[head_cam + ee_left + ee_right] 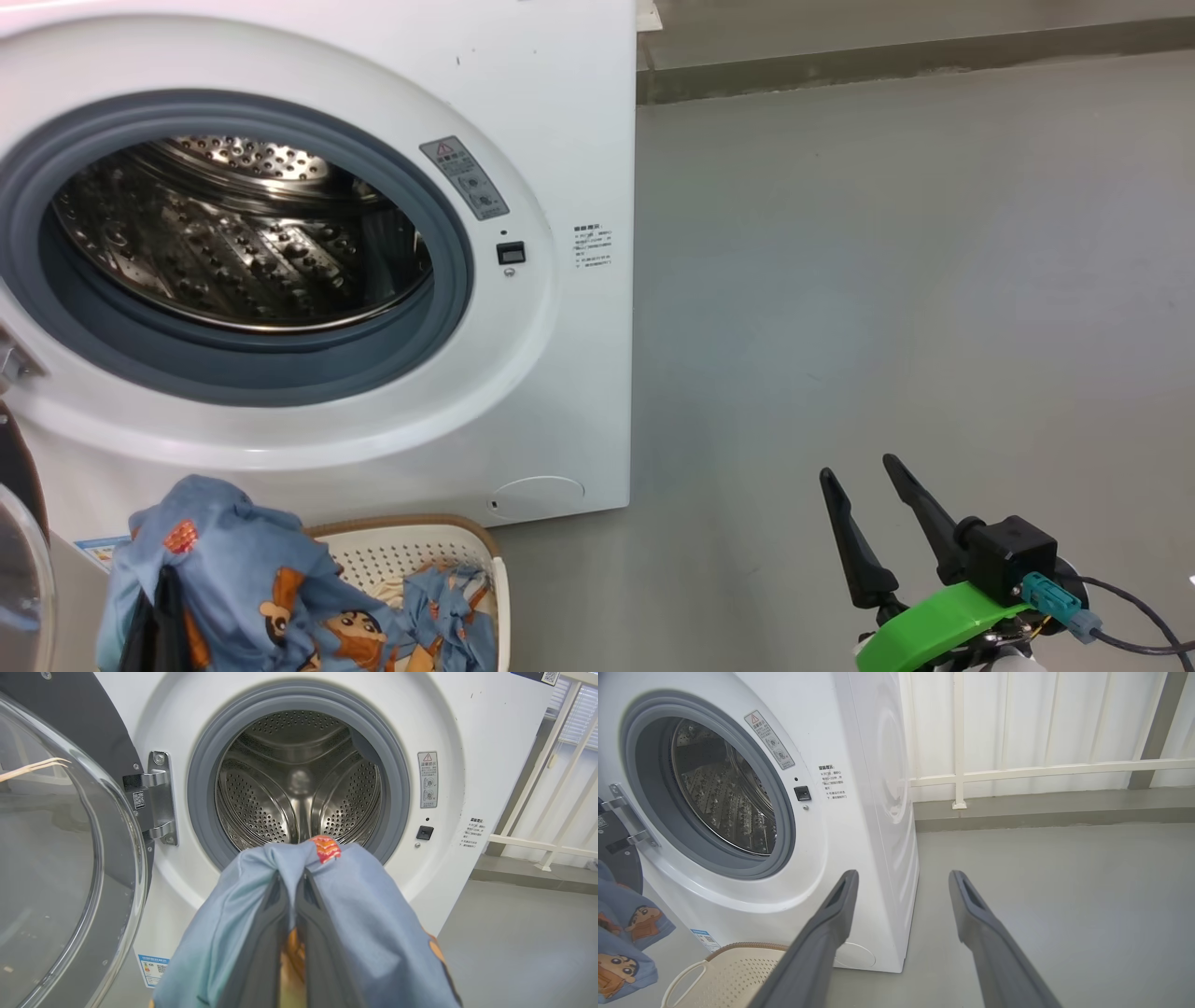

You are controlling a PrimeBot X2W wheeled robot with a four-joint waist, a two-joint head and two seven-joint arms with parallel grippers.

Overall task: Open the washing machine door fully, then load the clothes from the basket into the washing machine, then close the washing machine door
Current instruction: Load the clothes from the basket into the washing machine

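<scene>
The left gripper was clamped on a blue cartoon-print piece of the clothes, held up before the washing machine, whose drum sat at twelve o'clock. The washing machine door stood open at nine o'clock. In the head view the rest lay in the basket at seven o'clock. The right gripper, at five o'clock, had its jaws wide and held nothing.

Red warning-triangle sticker beside the washing machine opening; small print below it illegible.
</scene>
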